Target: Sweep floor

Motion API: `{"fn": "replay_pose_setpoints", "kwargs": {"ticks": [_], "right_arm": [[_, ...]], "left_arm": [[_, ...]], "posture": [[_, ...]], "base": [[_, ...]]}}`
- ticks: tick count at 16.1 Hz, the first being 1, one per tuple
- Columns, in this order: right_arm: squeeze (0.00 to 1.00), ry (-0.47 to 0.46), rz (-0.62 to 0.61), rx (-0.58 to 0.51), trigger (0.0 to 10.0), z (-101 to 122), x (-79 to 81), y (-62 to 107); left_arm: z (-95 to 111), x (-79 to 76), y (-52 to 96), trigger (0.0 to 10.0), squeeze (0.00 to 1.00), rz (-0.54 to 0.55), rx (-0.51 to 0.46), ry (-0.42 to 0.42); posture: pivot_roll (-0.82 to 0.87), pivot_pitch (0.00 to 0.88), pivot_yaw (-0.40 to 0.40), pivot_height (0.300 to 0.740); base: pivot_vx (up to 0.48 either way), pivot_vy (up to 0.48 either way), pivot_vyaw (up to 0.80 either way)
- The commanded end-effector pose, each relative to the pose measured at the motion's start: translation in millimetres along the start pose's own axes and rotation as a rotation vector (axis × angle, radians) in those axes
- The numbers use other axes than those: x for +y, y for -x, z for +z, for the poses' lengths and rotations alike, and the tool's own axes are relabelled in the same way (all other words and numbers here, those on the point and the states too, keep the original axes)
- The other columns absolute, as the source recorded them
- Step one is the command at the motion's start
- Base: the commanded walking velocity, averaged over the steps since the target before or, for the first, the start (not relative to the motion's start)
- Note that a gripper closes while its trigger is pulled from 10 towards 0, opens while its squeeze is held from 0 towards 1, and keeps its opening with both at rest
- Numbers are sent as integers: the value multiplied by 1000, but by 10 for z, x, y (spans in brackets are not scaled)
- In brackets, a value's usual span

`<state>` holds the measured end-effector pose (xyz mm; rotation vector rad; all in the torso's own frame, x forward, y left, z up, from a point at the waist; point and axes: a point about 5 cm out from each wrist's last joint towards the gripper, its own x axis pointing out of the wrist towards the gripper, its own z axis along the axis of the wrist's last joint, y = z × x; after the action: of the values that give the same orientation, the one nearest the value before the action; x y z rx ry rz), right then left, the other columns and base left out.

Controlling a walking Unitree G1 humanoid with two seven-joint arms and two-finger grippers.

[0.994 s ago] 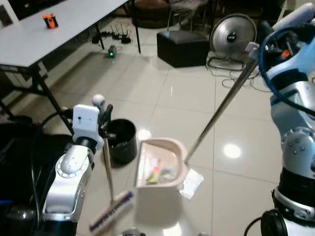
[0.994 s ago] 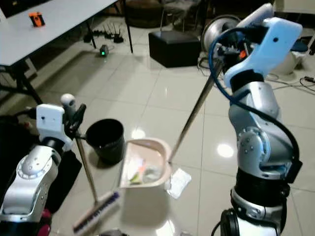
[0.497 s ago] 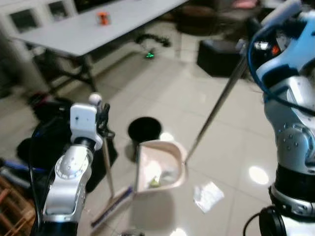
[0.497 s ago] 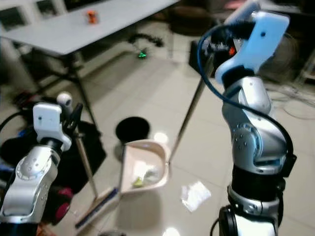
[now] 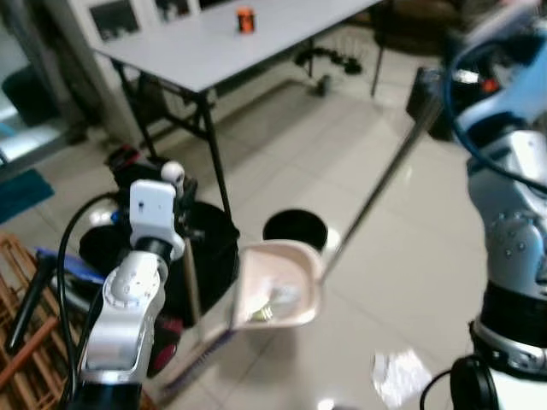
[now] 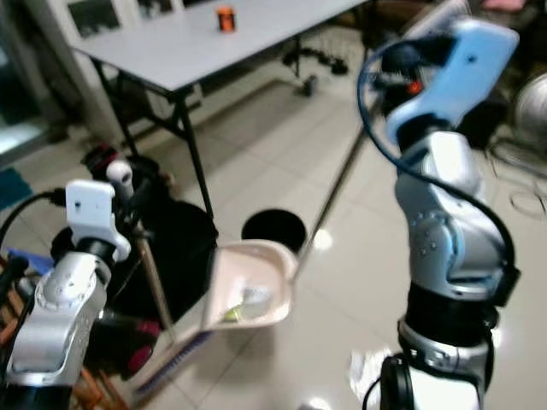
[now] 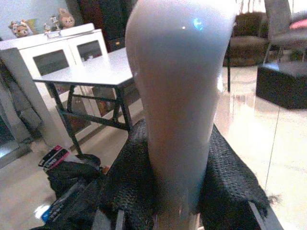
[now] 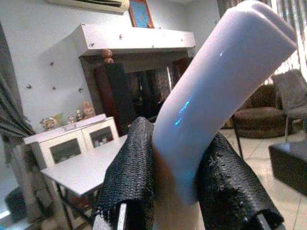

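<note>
My left gripper [image 5: 181, 220] is shut on the broom handle [image 5: 190, 282], and the broom head [image 5: 198, 369] rests on the floor by my left side. In the left wrist view the handle's pale top [image 7: 180, 91] stands between the black fingers [image 7: 129, 182]. My right gripper [image 6: 386, 70] is held high and shut on the long metal handle [image 5: 385, 184] of the beige dustpan [image 5: 278, 286]. The pan holds a few scraps [image 5: 272, 301] and hangs just in front of the black bin [image 5: 295, 229]. In the right wrist view the dustpan handle's white grip [image 8: 211, 86] sits between the pads [image 8: 134, 167].
A crumpled white paper [image 5: 398, 376] lies on the tiles at the lower right. A white folding table [image 5: 222, 53] with an orange object [image 5: 245, 19] stands at the back left, and a black bag [image 5: 205, 252] sits beside its leg. Wooden slats [image 5: 21, 342] lie at the far left.
The camera has swung left, so the table and black bag came closer. The dustpan has come away from the white paper, which stays on the floor to its right. Both grips are unchanged.
</note>
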<state>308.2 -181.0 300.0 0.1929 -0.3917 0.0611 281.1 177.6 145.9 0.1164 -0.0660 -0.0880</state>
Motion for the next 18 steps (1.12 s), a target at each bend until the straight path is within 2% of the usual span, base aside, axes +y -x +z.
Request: {"fn": "replay_pose_setpoints", "kwargs": {"ticks": [1,3,10,18], "right_arm": [[0,-19,38,-59,10000,114,105,-3],[0,-20,26,-55,10000,116,75,-4],[0,-29,17,-62,10000,138,48,-17],[0,-54,-27,-85,10000,163,-44,-22]], "left_arm": [[85,68,-10,10000,0,17,-33,-33],[86,53,-18,10000,0,13,-35,-31],[71,38,-13,10000,0,7,-31,-28],[59,51,2,10000,0,11,-26,-33]], "posture": [[-66,6,55,740],[-69,7,55,740],[-72,4,55,740],[-66,5,49,740]], "base": [[368,0,0],[369,0,-306],[371,0,-800],[370,0,0]]}}
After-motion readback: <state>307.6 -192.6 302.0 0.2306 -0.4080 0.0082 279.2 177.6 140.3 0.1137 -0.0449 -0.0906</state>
